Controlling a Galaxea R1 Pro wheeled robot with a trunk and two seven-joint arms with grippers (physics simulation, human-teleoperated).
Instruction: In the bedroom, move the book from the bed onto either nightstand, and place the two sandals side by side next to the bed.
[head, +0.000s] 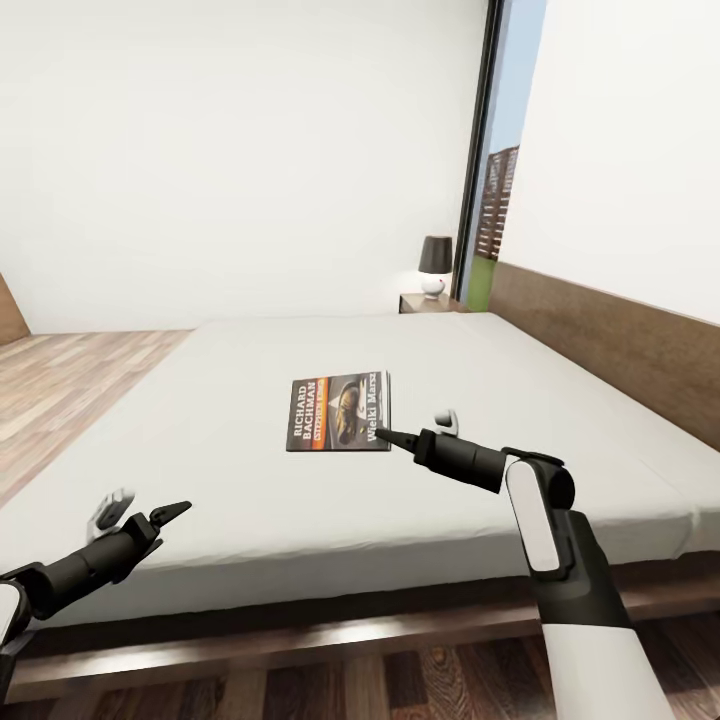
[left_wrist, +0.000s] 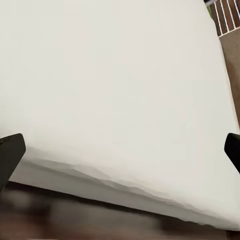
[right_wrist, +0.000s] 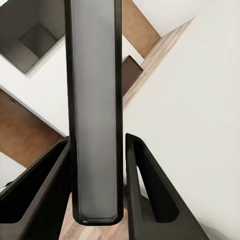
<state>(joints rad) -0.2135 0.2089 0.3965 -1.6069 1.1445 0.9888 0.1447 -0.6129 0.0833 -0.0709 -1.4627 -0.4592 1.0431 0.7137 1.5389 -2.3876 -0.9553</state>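
While the book (head: 339, 411) is held up above the bed (head: 240, 480), roughly mid-mattress with its cover up, the right gripper (head: 400, 440) is right at the book's near right corner — its dark fingertip touches or overlaps that edge in the head view. In the right wrist view a tall, thin grey slab with dark edges (right_wrist: 96, 110) stands between the two black fingers (right_wrist: 150, 195), which sit close on either side of it; it looks like the book seen edge-on, held between the fingers. The left gripper (head: 140, 520) hangs over the near edge of the bed, well to the left of the book, fingers spread wide with bare mattress (left_wrist: 115, 90) between them. Beyond the far corner of the bed — a nightstand (head: 425, 303) with a dark-shaded lamp (head: 434, 265) on top
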